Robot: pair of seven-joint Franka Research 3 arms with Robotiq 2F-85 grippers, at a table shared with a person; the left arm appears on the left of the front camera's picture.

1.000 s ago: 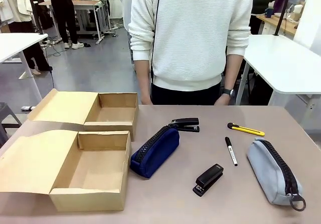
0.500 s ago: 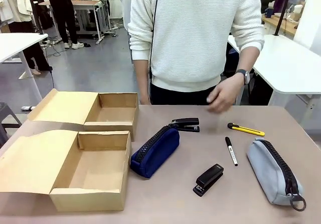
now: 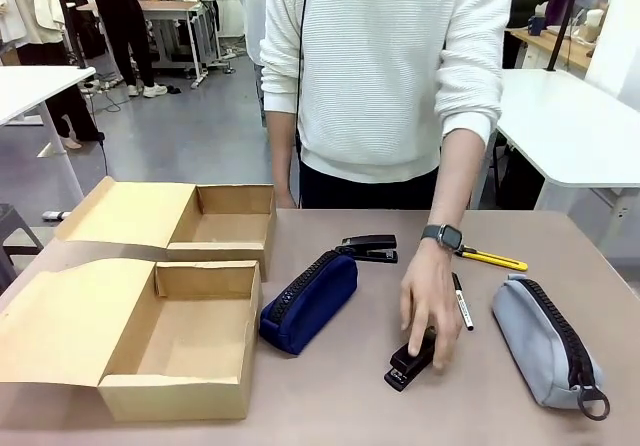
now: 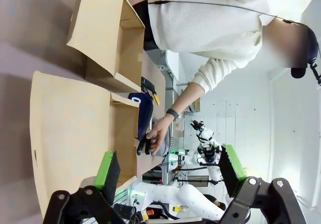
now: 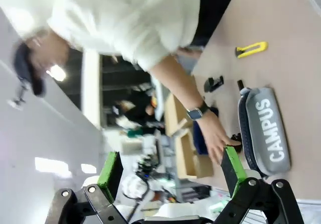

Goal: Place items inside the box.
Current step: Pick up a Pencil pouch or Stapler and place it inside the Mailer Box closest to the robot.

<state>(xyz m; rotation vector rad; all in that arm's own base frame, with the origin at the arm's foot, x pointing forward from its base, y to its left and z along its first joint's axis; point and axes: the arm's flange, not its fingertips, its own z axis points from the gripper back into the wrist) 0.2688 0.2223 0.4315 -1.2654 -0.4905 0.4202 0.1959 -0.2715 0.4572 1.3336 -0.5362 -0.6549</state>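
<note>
Person's hand (image 3: 430,306) has dropped onto near stapler (image 3: 400,371); left gripper (image 4: 169,166) and right gripper (image 5: 171,168) gape, well away

Left gripper (image 4: 168,171) held level with jaws spread wide, green pads (image 4: 108,170) facing each other, right gripper (image 5: 170,171) likewise wide open, person's hand (image 3: 430,306) reaching down from a white sleeve (image 3: 478,66), palm down, fingers curled.

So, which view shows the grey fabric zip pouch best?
The front view: the grey fabric zip pouch lies whole, black zip clear. The right wrist view shows it with its CAMPUS print. In the left wrist view it is too small to tell.
</note>
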